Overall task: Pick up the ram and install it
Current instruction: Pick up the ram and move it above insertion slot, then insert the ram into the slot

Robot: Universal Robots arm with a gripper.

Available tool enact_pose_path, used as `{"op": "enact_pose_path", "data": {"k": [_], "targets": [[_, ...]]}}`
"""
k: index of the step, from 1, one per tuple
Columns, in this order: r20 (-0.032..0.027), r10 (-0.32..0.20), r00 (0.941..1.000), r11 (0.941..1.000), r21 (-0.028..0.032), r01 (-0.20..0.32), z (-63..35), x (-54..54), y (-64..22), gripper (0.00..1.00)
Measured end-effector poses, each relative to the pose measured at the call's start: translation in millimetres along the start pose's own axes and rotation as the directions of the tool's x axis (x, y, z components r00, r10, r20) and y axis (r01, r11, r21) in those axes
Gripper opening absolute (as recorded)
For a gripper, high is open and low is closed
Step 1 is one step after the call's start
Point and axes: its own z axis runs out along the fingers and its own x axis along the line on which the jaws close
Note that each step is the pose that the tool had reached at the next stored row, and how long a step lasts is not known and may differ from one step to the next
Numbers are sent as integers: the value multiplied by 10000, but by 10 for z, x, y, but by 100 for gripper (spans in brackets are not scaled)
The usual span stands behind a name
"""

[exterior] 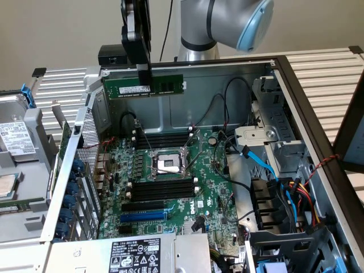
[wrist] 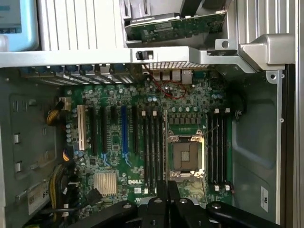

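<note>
One ram (exterior: 168, 85), one CPU socket (exterior: 168, 164), two banks of black memory slots (exterior: 162, 140) (exterior: 162, 189) flanking it, one blue expansion slot (exterior: 143, 216), one white expansion slot (wrist: 80, 127) and one silver heatsink (wrist: 105, 183).

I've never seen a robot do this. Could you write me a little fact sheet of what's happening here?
hand: shut on the ram, gripping it about midway along its length
ram: green stick, level, held in the air over the open case, in no slot
case: metal, side open
motherboard: green, lying flat inside
memory slots: long, black, on both sides of the processor socket
</note>
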Motion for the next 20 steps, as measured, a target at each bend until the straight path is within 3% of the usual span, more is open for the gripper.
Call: {"op": "enact_pose_path", "data": {"k": [14,20], "targets": [[-19,386,9993,9993,-1,-386,46,-44,-147,12],[-19,388,9992,9992,-1,-388,46,-44,-147,12]]}}
